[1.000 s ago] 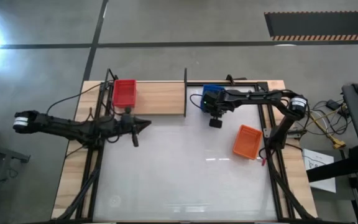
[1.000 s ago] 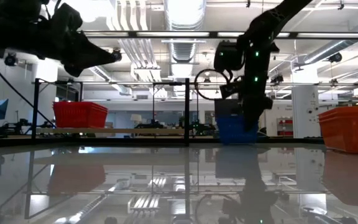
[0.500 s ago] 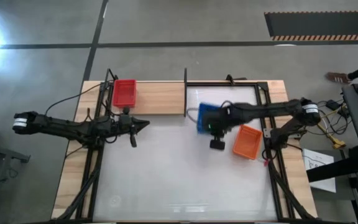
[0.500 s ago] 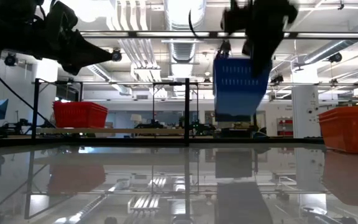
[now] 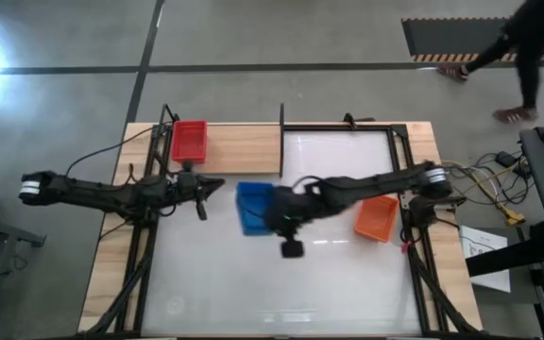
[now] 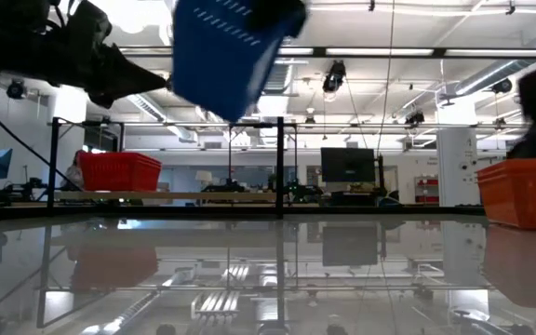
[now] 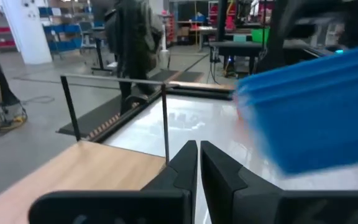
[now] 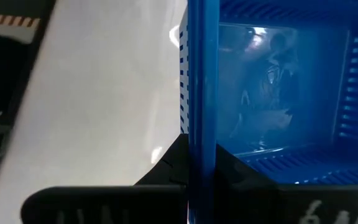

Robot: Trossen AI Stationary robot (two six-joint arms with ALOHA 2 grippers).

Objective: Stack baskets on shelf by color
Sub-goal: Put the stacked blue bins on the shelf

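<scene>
A blue basket [image 5: 253, 207] is in the air over the table's middle, just in front of the light-wood shelf [image 5: 239, 149]. It is tilted and high up in the low view [image 6: 226, 51]. My right gripper [image 5: 276, 217] is shut on it. A red basket [image 5: 189, 140] rests by its bottom on the shelf's left end. An orange basket [image 5: 376, 215] rests on the table at the right. My left gripper [image 5: 217, 185] is shut and empty, hovering at the left, close to the blue basket, which also shows in the left wrist view [image 7: 309, 115]. My right gripper holds the blue basket by one side wall and its rim [image 8: 202, 124]. One finger is inside the basket and one outside, pinching the wall between them. The arm reaches in from the table's right. The basket is lifted clear of the table and tilted.
The shelf's thin dark post [image 5: 281, 115] stands at its right end. Dark frame rails run along the table's left and right sides. A person [image 5: 527, 38] walks on the floor beyond the far right corner. Open white tabletop [image 5: 281, 283] lies toward the near edge.
My right gripper has lifted the blue basket off the far right part of the table. It has carried it up, toward the table's left and a little toward the near edge. The basket has tipped and now hangs clear near my left gripper. A person has walked in at far right.
</scene>
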